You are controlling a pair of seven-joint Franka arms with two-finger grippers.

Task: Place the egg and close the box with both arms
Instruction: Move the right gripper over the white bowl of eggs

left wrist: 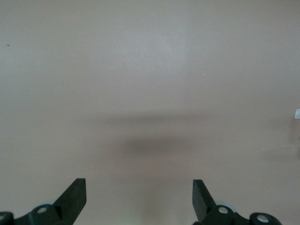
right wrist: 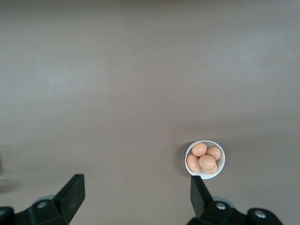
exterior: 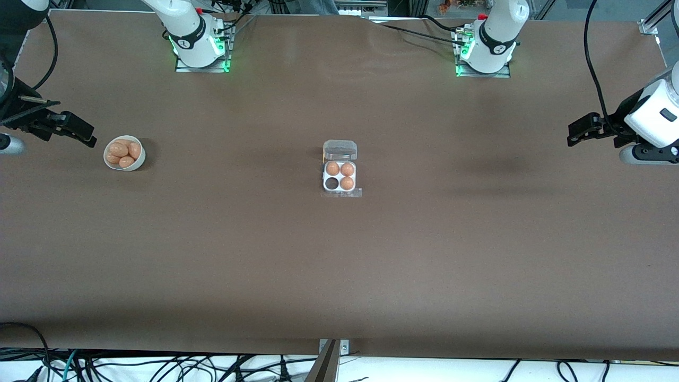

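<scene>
Nearest you, the box point(exterior: 340, 178) sits mid-table, lid up, one cell empty, while both arms wait with jaws wide, so you start by lowering the right gripper point(exterior: 87, 135) onto an egg point(exterior: 118, 149) in the bowl point(exterior: 109, 162); left gripper point(exterior: 575, 132) idles over bare table.

Both arms are glossy white w/ black joint bands — the right arm point(exterior: 191, 32) and left arm point(exterior: 496, 32) each rise from a metal base plate lit green at the edges. Black cables trail along the links; a small red part sits by each base. The right gripper point(exterior: 79, 132) and left gripper point(exterior: 581, 131) are matte black — angular fingers w/ pale round screw heads at the knuckles.
</scene>
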